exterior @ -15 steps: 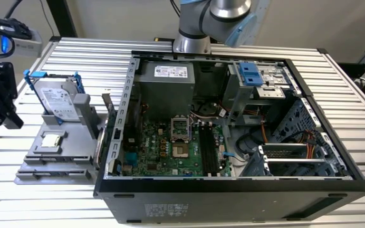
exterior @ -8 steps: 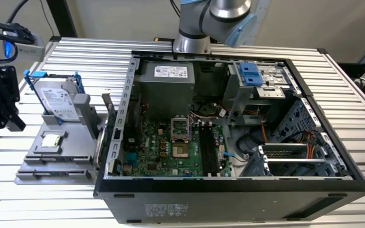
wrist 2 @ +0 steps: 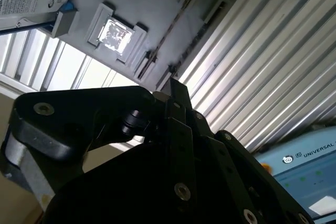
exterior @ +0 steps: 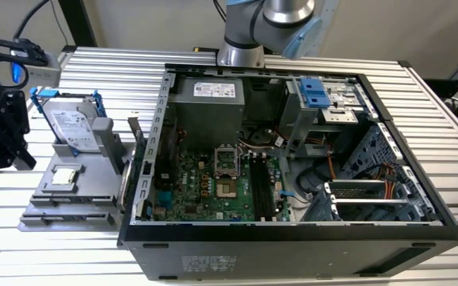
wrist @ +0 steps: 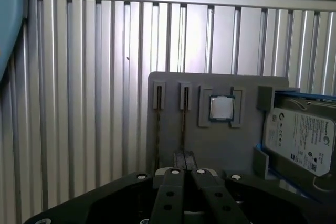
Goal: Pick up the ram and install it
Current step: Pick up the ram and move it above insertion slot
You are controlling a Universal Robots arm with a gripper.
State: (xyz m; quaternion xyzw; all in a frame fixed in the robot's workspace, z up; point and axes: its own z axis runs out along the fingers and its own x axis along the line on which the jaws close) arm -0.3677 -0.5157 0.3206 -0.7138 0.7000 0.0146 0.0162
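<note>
The gripper [wrist: 185,158] is hovering at the exterior view's left, its jaws pressed together and pinching nothing. Near it, the ram [wrist: 182,124] is standing on edge in a slot of the gray holder [wrist: 220,145], beside a second stick [wrist: 157,124], the processor chip [wrist: 221,107] and the hard drive [wrist: 299,140]. The open computer case [exterior: 293,250] is lying toward the exterior view's right.

Two rams [wrist: 157,129] [wrist: 182,124], one chip [wrist: 221,107], one drive [wrist: 299,140]
</note>
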